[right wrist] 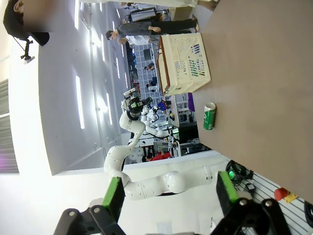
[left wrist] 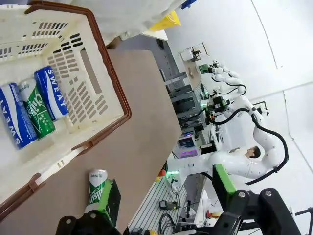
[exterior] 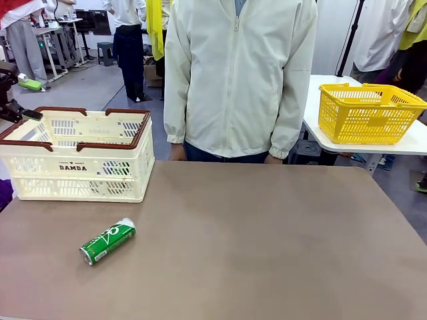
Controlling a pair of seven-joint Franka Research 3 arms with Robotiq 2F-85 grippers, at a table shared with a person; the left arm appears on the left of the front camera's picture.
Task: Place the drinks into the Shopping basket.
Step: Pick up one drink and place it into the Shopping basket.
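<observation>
Cans (left wrist: 34, 105) are lying inside the basket (exterior: 80, 167) at far left. Another green can (exterior: 107, 241) is lying on the worktop (exterior: 267, 247) nearby. Both end effectors (left wrist: 166, 205) (right wrist: 168, 196) are standing apart, holding nothing.

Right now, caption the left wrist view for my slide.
Three drinks lie in the Shopping basket; one green can waits on the table outside it.

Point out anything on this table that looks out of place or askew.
One green can lies tipped on its side on the bare table, in front of the white basket rather than in it. Three other cans already lie inside the basket. Nothing looks spilled or damaged.
</observation>
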